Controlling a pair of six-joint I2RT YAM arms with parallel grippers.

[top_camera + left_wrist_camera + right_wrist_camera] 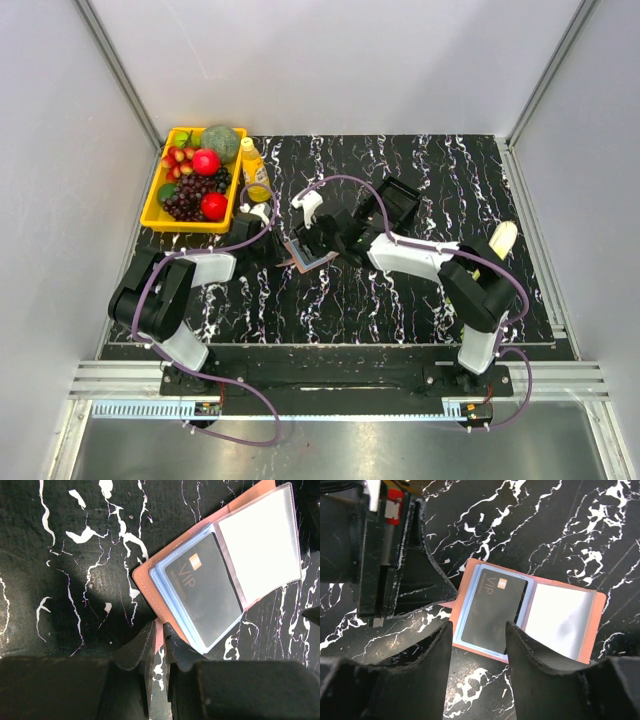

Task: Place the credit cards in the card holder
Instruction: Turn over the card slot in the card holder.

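Observation:
The tan-brown card holder (150,580) lies open on the black marbled table, also seen in the top view (306,253) and the right wrist view (466,585). A dark glossy "VIP" credit card (205,587) lies in its pale blue sleeve, with a clear empty sleeve (260,540) on the other half. The card also shows in the right wrist view (490,607). My left gripper (159,632) is shut on the card holder's near edge, and it shows in the top view (283,245). My right gripper (477,627) is open and empty, hovering just above the card (328,240). No other card shows.
A black open box (398,200) stands behind the right gripper. A yellow tray (150,205) of fruit and a yellow bottle (255,172) stand at the back left. An ear of corn lies at the right. Walls enclose the table.

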